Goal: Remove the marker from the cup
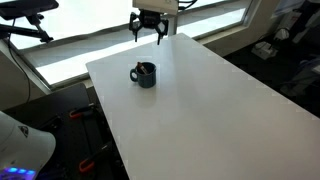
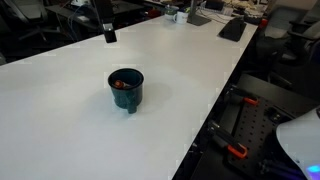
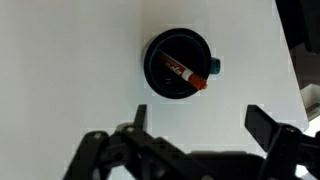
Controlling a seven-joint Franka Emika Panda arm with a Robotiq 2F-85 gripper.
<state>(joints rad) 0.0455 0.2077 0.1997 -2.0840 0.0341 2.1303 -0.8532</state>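
Observation:
The cup (image 1: 145,75) is a small dark mug with a loop handle, standing upright on the white table (image 1: 200,110). It also shows in an exterior view (image 2: 126,89) and in the wrist view (image 3: 179,66). The marker (image 3: 187,72) lies slanted inside the cup, dark with a red-orange end against the rim; it shows reddish inside the cup in an exterior view (image 2: 122,83). My gripper (image 1: 148,33) hangs open and empty above the table's far edge, well clear of the cup. Its fingers (image 3: 203,120) are spread apart in the wrist view, with the cup just beyond them.
The table edge drops off to a dark robot stand with red-handled clamps (image 2: 236,150). A keyboard (image 2: 233,29) and desk clutter lie at the table's far end. A window ledge (image 1: 70,60) runs behind the table.

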